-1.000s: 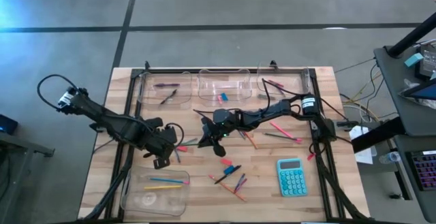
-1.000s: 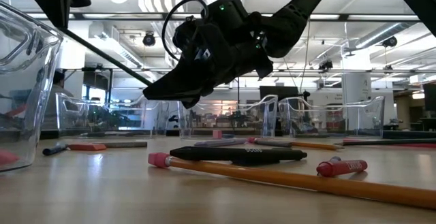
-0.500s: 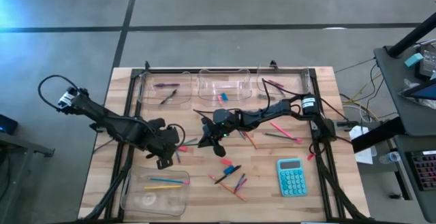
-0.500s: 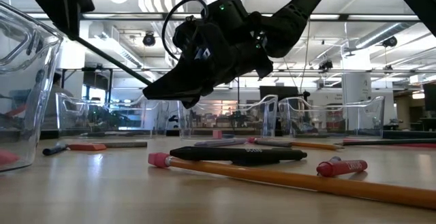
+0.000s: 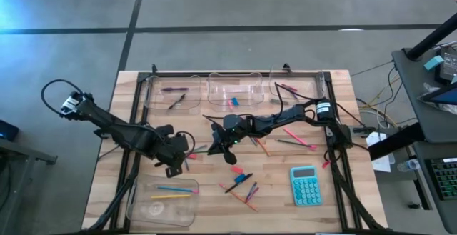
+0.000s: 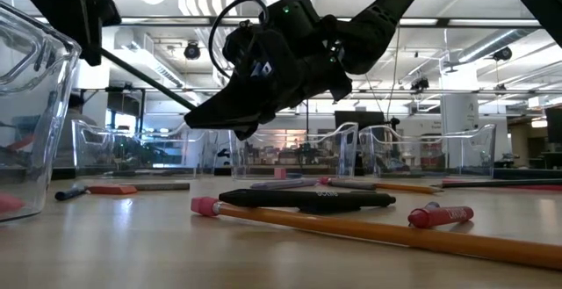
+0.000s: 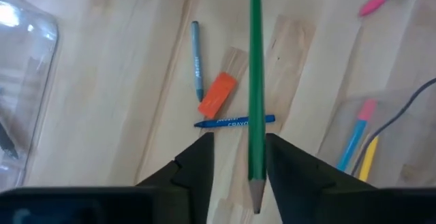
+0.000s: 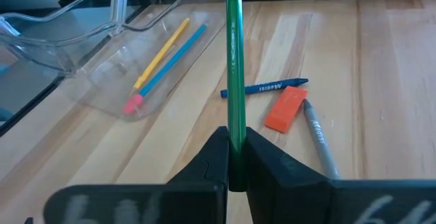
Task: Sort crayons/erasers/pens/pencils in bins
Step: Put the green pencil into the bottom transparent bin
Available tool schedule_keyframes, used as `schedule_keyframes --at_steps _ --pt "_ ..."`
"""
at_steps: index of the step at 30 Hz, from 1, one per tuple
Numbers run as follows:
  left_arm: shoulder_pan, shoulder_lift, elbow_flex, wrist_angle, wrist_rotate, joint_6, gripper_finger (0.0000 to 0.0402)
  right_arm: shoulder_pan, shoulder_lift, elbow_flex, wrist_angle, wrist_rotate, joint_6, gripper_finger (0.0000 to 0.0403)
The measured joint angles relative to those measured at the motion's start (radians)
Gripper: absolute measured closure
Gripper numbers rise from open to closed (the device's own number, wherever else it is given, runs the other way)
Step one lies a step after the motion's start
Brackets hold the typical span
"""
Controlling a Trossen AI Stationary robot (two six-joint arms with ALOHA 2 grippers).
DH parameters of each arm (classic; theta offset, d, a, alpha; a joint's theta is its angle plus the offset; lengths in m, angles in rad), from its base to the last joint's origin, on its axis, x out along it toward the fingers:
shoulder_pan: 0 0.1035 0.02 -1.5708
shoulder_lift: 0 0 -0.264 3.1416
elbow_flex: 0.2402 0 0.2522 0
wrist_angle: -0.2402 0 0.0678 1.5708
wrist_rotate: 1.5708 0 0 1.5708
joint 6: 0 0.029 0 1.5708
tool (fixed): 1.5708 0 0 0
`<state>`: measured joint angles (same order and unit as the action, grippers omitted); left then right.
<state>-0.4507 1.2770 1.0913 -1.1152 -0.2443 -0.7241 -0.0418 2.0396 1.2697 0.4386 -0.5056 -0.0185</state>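
Pencil, green, long, unsharpened end forward. It hangs in mid-air above the middle of the table, bridged between both arms and resting on nothing.

Right gripper: pressed together on the green pencil, pinching one end.

Left gripper: fingers spread on either side of the pencil's other end. A clear gap shows on one side, so there is no firm hold.

Beneath the pencil, on the wood:
- blue crayon, lying flat
- orange-red eraser, just beside the blue crayon
- grey stick, pen or crayon, I cannot tell which

Bin for pencils: clear tray at the near-left corner, already holding a yellow pencil and a light blue pencil. It stands close to the hand-over point.

Risks, as I judge them:
- If the right gripper lets go before the left one has truly closed, the pencil would drop onto the crayon and eraser and could roll away.
- The left fingers sit off-centre on the shaft. Closing that way could lever the pencil askew, and it might then catch the bin wall on delivery.
- If both grippers clamp and one arm pulls, the pencil could snap or slip.

Writing:
- The blue crayon carries white lettering that seems to begin "CRAYO".
- The black pen in the low view has pale print too small to read.
- The red crayon has a printed wrapper that is also illegible.
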Motion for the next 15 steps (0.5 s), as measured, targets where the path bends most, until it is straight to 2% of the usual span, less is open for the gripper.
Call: schedule_keyframes --at_steps 8,15 --pt "0.0 0.0 0.008 0.02 0.026 0.034 0.0384 0.0 -0.001 0.0 -0.007 -0.001 0.0 0.0385" --pt "0.0 0.0 0.007 0.03 0.043 0.05 0.039 0.0 -0.001 -0.001 -0.007 -0.002 0.0 0.0379"
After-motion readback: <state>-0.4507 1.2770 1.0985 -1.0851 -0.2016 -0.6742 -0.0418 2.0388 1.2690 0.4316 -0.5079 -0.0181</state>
